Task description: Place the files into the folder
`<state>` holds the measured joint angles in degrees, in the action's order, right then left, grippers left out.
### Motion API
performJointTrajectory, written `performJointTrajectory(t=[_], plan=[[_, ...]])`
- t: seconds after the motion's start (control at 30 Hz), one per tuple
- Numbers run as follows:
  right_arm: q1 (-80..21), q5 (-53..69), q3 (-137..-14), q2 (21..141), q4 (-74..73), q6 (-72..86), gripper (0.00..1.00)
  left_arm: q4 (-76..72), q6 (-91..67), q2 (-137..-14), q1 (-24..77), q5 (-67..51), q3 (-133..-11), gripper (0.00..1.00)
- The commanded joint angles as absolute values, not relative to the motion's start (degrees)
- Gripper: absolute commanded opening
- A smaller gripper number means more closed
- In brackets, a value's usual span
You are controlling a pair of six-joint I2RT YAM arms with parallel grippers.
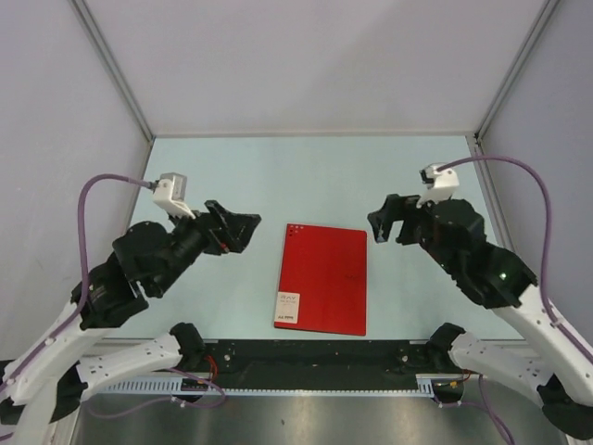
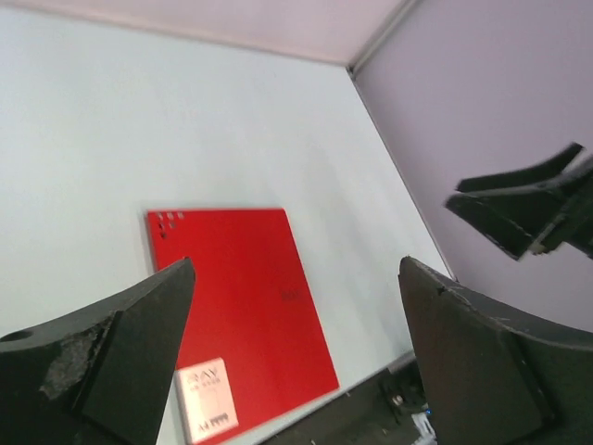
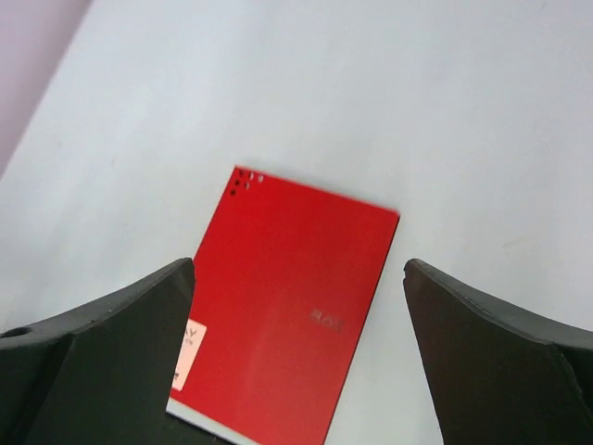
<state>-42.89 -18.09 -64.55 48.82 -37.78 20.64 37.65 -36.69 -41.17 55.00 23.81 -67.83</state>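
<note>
Black left gripper (image 1: 238, 229): two fingers, jaws spread wide, nothing held. It hangs clear of the table (image 1: 232, 176), just left of the folder's far left corner and not touching it.

Black right gripper (image 1: 383, 225): two fingers, jaws likewise wide apart and empty. It hangs near the folder's far right corner, apart from it. The two grippers face each other across the folder's far end.

Red folder (image 1: 322, 278): one item, flat and rectangular. It lies closed on the table between the two arms, cover up, long side running from near to far. Its near edge sits just beside the black strip (image 1: 315, 354) along the table's near side.
- White label (image 1: 288, 307): small, on the cover at the near left corner; the print is too small to read.
- Dots (image 1: 295, 229): a small cluster on the cover at the far left corner.
- Contents: hidden by the closed cover, so whether the files lie inside cannot be told.

Pale blue-green table: bears the folder only on its near middle part.

Purple cables (image 1: 85, 232): one runs along each arm up to its wrist camera.
</note>
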Motion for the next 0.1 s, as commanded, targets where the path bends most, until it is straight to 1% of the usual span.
performJointTrajectory(t=[0.0, 0.07], plan=[[-42.27, -20.39, -66.26, 47.46, -33.85, 14.76, 1.0, 36.12, -27.96, -42.18, 55.28, 28.21, -68.55, 0.99], [-42.1, -20.14, -66.62, 47.11, -31.57, 14.33, 1.0, 34.72, -26.81, -42.54, 55.28, 27.34, -69.25, 0.99]])
